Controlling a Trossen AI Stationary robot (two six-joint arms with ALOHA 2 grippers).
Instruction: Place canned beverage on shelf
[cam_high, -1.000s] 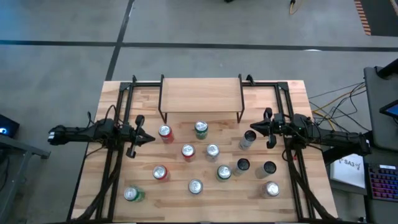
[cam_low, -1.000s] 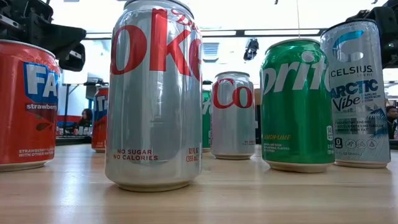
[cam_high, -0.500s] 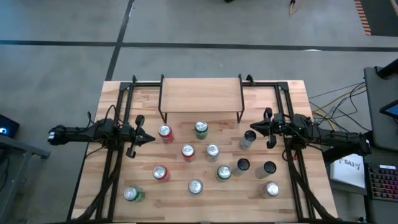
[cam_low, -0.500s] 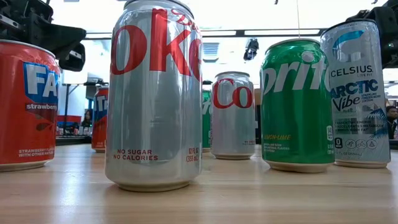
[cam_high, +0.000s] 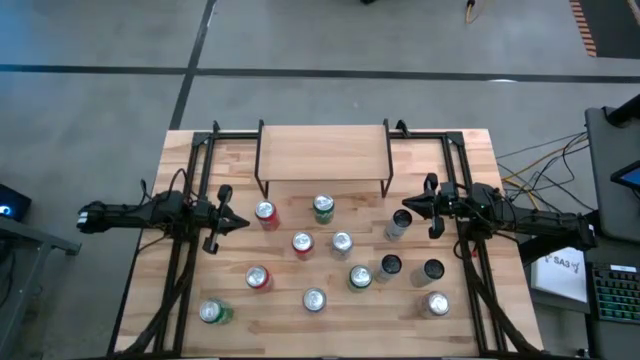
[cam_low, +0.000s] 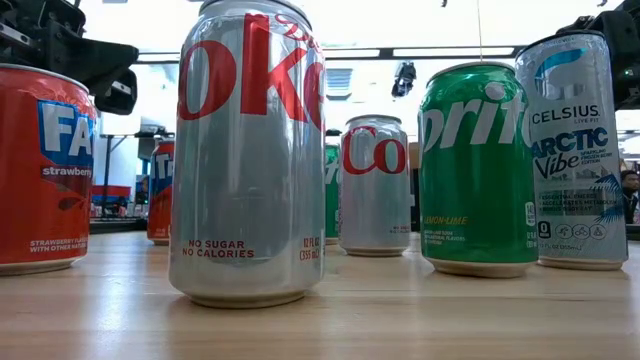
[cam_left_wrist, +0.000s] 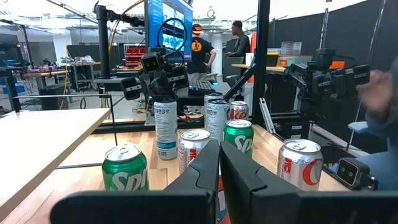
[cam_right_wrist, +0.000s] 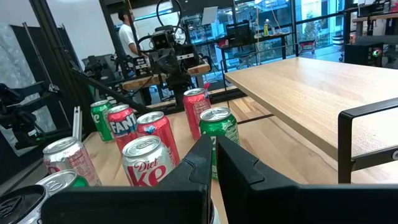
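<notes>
Grey floor (cam_high: 100, 40) around wooden surface (cam_high: 480, 160). Cables (cam_high: 540, 155) trail off its right side. Keyboard (cam_high: 615, 292) at right edge. Two people (cam_left_wrist: 200, 53) stand in room behind.

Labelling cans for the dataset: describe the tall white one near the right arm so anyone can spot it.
Start at the shelf at the table's far edge, then go to its right front leg. Just beyond it, beside the right claw, stands the Celsius can. It is taller and slimmer than the soda cans, white with blue lettering.
</notes>
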